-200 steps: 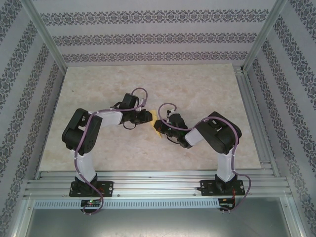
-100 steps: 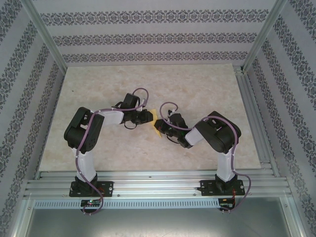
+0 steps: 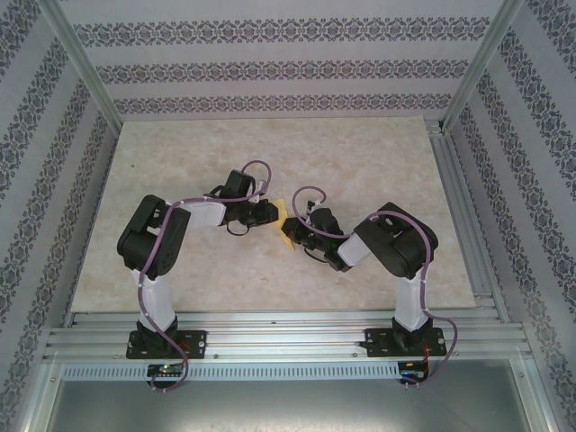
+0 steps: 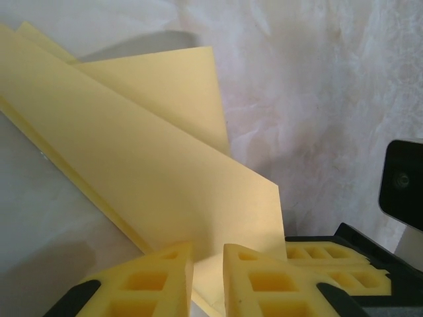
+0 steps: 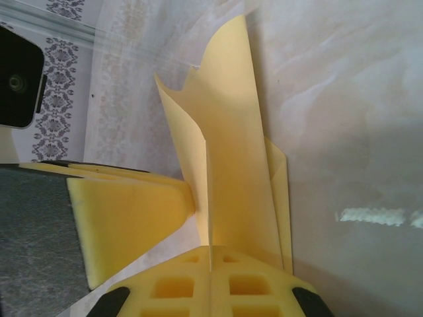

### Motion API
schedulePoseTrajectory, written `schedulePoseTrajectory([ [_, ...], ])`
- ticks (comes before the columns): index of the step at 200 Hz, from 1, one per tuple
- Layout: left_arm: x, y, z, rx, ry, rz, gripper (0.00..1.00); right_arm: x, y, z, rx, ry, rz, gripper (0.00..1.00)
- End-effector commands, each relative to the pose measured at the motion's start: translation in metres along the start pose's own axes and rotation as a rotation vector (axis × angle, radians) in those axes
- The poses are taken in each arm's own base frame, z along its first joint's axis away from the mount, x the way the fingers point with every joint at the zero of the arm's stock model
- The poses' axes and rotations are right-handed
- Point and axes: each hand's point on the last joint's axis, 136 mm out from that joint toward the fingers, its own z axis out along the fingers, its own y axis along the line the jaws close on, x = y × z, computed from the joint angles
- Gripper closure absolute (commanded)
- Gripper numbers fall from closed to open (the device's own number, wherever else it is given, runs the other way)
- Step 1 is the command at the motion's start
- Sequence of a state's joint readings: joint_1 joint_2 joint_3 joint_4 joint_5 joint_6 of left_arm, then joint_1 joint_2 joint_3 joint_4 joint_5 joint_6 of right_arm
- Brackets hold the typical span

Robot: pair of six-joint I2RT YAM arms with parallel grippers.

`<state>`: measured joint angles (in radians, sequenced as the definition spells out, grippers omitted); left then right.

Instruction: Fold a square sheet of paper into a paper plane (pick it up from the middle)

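The square sheet of paper (image 3: 285, 225), yellow and folded into a narrow creased shape, is held up off the tabletop between both grippers at mid-table. My right gripper (image 5: 210, 254) is shut on its lower edge, and the flaps (image 5: 231, 165) rise from the pinch. My left gripper (image 4: 208, 254) meets it from the left, its yellow foam fingers (image 4: 149, 281) a narrow gap apart, with a fold of the paper (image 4: 152, 165) running into that gap. From above, the left gripper (image 3: 273, 214) and right gripper (image 3: 297, 234) nearly touch. No finished paper plane is in view.
The marble-patterned tabletop (image 3: 360, 162) lies under the paper. Aluminium rails run along the near edge (image 3: 288, 333) and the right side (image 3: 463, 216). Patterned walls close in the back and both sides. The right gripper's foam finger (image 4: 330, 264) sits close beside the left one.
Almost nothing. The left arm's elbow has drifted slightly right, and the paper stays between the two grippers.
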<state>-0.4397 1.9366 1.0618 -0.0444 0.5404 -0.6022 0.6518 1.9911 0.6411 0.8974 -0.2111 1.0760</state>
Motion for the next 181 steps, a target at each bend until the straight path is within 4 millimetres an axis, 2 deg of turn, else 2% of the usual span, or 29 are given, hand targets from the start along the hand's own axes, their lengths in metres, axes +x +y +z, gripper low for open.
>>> schedulePoseTrajectory([
  [1,-0.006,0.002,0.008,-0.009,-0.012,0.032,0.8,0.022,-0.071,-0.007,0.223,0.053,0.05,1.0],
  [78,-0.001,0.017,0.012,-0.07,0.006,0.017,0.86,0.023,-0.067,-0.005,0.228,0.08,0.04,1.0],
  [87,0.001,0.02,0.012,-0.086,0.011,0.013,0.86,0.021,-0.063,-0.005,0.226,0.082,0.033,1.0],
  [136,0.009,0.031,0.015,-0.119,0.034,-0.004,0.87,0.005,-0.031,-0.014,0.178,0.099,-0.017,0.84],
  [181,0.012,0.033,0.016,-0.117,0.044,-0.009,0.87,0.001,-0.004,-0.023,0.129,0.134,-0.054,0.79],
])
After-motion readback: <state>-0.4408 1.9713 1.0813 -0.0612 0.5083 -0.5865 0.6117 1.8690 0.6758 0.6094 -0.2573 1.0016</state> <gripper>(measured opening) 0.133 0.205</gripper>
